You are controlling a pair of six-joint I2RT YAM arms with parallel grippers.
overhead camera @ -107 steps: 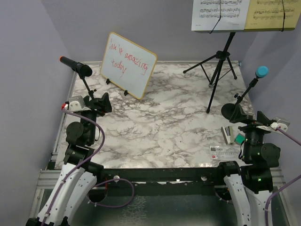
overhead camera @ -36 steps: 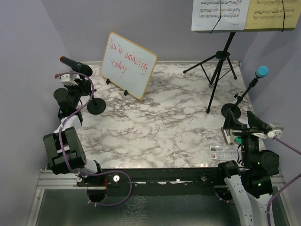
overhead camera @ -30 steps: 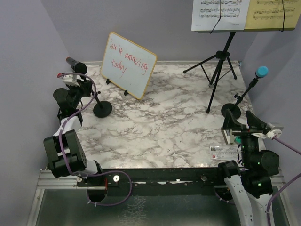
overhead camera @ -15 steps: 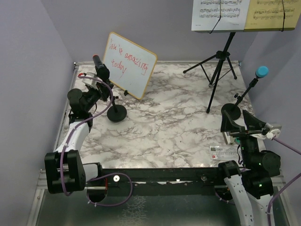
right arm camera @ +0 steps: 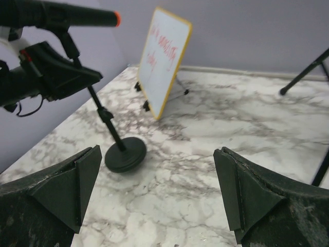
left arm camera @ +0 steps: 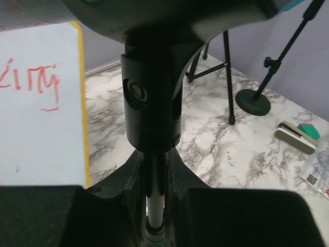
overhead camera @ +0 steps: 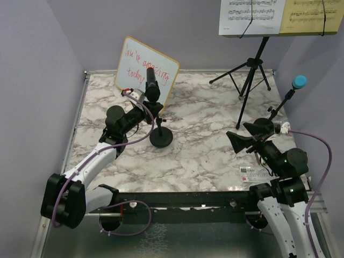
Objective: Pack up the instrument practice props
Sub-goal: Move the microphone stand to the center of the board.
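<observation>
Left pincer (overhead camera: 148, 110) clamped narrow on the thin stem of the black mic holder (overhead camera: 161, 138), black microphone (overhead camera: 151, 83) riding in its clip, mid-table just in front of the whiteboard (overhead camera: 131, 62). We cannot tell whether the round base touches the marble table (overhead camera: 215, 156). We see two risks: the top-heavy stand pivoting in so slim a grip and shedding the microphone, or a swing clipping the board. Right pincer (overhead camera: 239, 133) gapes wide, holding nothing, near the blue microphone (overhead camera: 299, 81).

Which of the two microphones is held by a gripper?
The black microphone: the left gripper clamps its stand. The blue-headed microphone stands free at the right edge of the table.
</observation>
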